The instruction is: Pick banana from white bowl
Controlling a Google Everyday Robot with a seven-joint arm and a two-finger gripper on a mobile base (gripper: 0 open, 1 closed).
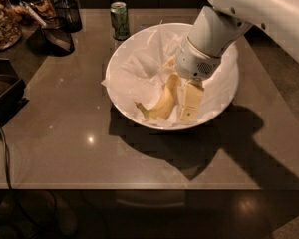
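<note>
The yellow banana (163, 101) lies tilted in the white bowl (113, 63), which is lined with crumpled white paper. The stem end rests low at the front left and the other end rises toward my gripper. My gripper (182, 108) reaches down into the bowl from the upper right on the white arm (214, 31). One cream-yellow finger (191, 101) shows just right of the banana; the other shows partly, just beyond the fruit's upper end. The gripper is open near the banana's upper end.
A green can (120, 20) stands just behind the bowl on the brown table. A dark glass holder (60, 34) and a snack jar (0, 19) are at the back left. A black tray (5, 93) and a cable sit at the left edge.
</note>
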